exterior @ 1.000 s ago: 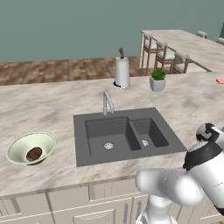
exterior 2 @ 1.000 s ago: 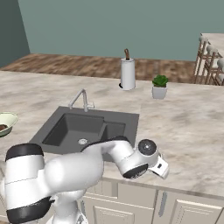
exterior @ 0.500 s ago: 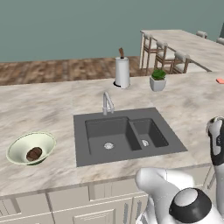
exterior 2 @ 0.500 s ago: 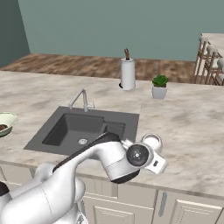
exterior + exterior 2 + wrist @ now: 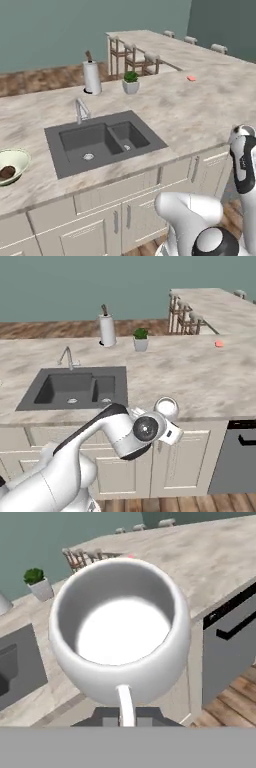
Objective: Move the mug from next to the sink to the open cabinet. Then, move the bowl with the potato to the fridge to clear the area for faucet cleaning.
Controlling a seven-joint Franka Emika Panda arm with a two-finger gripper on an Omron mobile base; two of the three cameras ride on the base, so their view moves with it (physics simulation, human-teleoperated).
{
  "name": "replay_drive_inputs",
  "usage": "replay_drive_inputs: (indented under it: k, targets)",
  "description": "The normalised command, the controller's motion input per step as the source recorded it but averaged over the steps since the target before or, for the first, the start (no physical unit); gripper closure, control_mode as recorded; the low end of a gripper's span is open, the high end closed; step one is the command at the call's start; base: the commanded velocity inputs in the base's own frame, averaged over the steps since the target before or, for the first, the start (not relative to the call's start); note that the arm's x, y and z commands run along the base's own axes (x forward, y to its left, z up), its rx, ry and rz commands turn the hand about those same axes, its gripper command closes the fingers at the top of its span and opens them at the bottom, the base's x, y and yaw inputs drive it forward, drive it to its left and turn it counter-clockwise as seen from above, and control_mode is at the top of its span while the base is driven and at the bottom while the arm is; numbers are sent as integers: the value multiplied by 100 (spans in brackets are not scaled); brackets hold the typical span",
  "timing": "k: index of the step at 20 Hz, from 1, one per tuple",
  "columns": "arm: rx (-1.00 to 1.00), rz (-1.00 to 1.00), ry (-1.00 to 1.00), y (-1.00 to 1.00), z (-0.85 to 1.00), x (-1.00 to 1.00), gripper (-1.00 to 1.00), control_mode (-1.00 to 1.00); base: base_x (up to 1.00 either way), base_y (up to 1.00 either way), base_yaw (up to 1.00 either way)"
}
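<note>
One potato (image 5: 7,172) in bowl (image 5: 19,158); mug (image 5: 120,628) hollow.

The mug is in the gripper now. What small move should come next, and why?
Probably keep the gripper shut on the mug and carry it on, off the counter. The mug is already lifted near the counter's front edge, and no open cabinet is visible yet.

You see paper-towel roll (image 5: 91,77) upright behind basin, potted plant (image 5: 131,83) just right of it, small red item (image 5: 191,78) farther right; stools (image 5: 135,57) beyond counter.
</note>
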Motion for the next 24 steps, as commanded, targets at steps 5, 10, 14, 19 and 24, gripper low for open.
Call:
replay_drive_inputs:
  k: [5, 10, 14, 19, 24]
  targets:
    - [0, 0, 0, 0, 0, 0, 100, 100, -59, 3, -87]
    - [0, 0, 0, 0, 0, 0, 100, 100, -27, 0, -97]
    - [0, 0, 0, 0, 0, 0, 100, 100, -4, 1, -100]
    - [0, 0, 0, 0, 0, 0, 100, 100, 0, 9, -100]
    - [0, 0, 0, 0, 0, 0, 100, 100, 0, 23, -98]
